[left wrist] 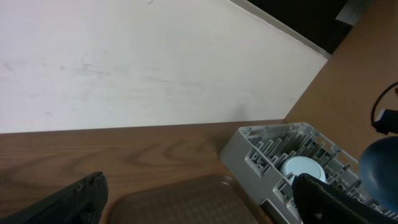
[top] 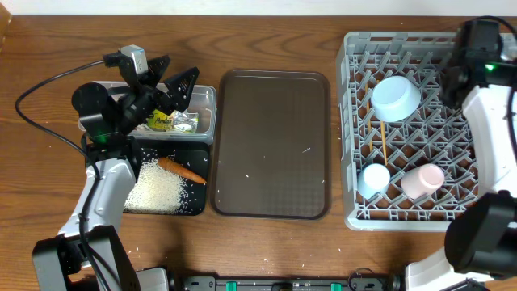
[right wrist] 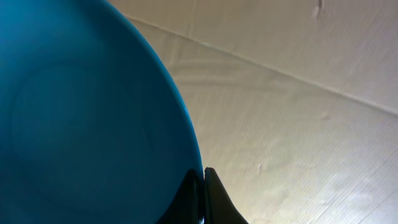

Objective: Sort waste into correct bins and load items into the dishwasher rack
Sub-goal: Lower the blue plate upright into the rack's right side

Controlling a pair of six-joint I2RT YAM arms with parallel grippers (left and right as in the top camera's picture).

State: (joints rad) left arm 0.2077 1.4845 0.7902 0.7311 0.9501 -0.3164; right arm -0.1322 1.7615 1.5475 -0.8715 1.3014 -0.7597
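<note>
Binned: carrot (top: 182, 170), rice (top: 155, 190) in black tray (top: 200, 162); packet (top: 161, 121) in clear tub (top: 213, 109).
Racked: bowl (top: 396, 99), cups (top: 374, 178), chopsticks (top: 383, 141).
Remaining: blue plate (right wrist: 81, 124), clamped by right gripper (right wrist: 204, 180).
Left gripper (top: 174, 77): fingers apart, empty.

In the right wrist view, 3 edges crop the blue plate (right wrist: 87, 112).

Wood-grain tabletop (top: 266, 32), brown with a soft sheen. Grey moulded plastic rack (top: 349, 121). Brown tray (top: 271, 145), matt and finely textured. Clear, shiny plastic tub (top: 212, 105). Matt black tray (top: 194, 155) holding grainy white rice (top: 153, 190). Blue plate (right wrist: 81, 112), smooth and glossy.
</note>
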